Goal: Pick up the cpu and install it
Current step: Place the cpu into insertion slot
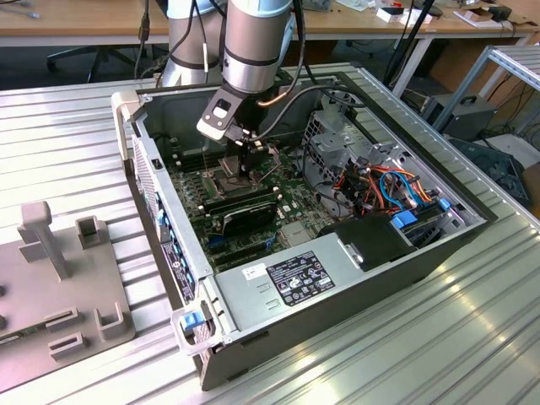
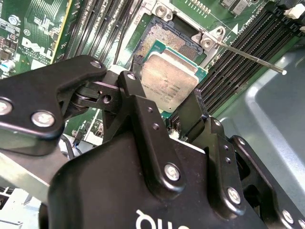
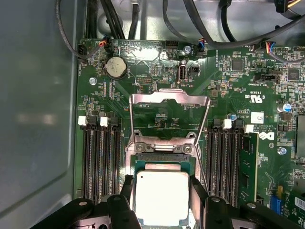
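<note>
In the exterior view, a grey fixture (image 1: 59,287) with upright posts sits at about eight o'clock on the ribbed metal bench (image 1: 472,337). Just beside it, filling the middle, an open computer case (image 1: 363,308) lies on its side with the green motherboard (image 1: 196,184) facing up. A grey power supply (image 1: 287,283) lies in the case at six o'clock. The arm (image 1: 253,42) comes down from twelve o'clock, and its pincer (image 1: 251,160) hangs low over the board, a little toward eleven o'clock of the case's middle. At three o'clock a tangle of orange and blue cables (image 1: 396,190) runs among the drive bays.

In both wrist views the pincer (image 2: 162,93) (image 3: 162,191) is pinching the cpu (image 2: 169,78) (image 3: 161,195), with a black fingertip (image 3: 127,183) pressed against each of two opposite edges and the silver lid facing out. The cpu sits over the socket (image 2: 167,33), whose gold contact field shows past one of its edges in the second wrist view. I cannot tell whether chip and socket are touching. The metal load plate (image 3: 169,107) stands swung open beyond the socket, and the thin lever (image 2: 248,55) juts out free to one side. Rows of dark memory slots (image 3: 100,157) flank the socket on both sides, and a coin battery (image 3: 116,67) sits on the board further off.
</note>
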`<state>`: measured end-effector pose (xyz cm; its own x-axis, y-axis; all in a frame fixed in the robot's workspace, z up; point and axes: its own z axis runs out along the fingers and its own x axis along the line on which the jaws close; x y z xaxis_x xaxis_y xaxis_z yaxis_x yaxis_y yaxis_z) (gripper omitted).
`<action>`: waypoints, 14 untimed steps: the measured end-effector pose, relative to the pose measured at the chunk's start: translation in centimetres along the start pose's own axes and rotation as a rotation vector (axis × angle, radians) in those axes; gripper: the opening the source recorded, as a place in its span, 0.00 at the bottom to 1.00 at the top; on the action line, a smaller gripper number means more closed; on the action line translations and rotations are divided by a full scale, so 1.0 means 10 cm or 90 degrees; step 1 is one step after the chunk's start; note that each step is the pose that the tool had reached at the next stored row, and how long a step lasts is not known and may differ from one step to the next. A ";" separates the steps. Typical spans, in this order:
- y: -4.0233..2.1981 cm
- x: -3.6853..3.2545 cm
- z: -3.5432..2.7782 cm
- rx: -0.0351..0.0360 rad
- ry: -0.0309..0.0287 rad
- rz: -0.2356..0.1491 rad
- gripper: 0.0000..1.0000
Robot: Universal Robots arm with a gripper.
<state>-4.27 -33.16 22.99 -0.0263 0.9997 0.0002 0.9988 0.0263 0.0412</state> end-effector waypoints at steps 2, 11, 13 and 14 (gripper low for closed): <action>0.000 0.000 0.001 0.0000 0.0001 0.000 0.55; -0.002 0.000 0.035 0.0000 0.0000 0.000 0.55; -0.002 0.000 0.036 0.0000 0.0000 0.000 0.55; -0.001 0.000 0.037 -0.0001 0.0001 0.000 0.55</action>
<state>-4.27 -33.15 22.62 -0.0263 0.9997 0.0004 0.9988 0.0263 0.0412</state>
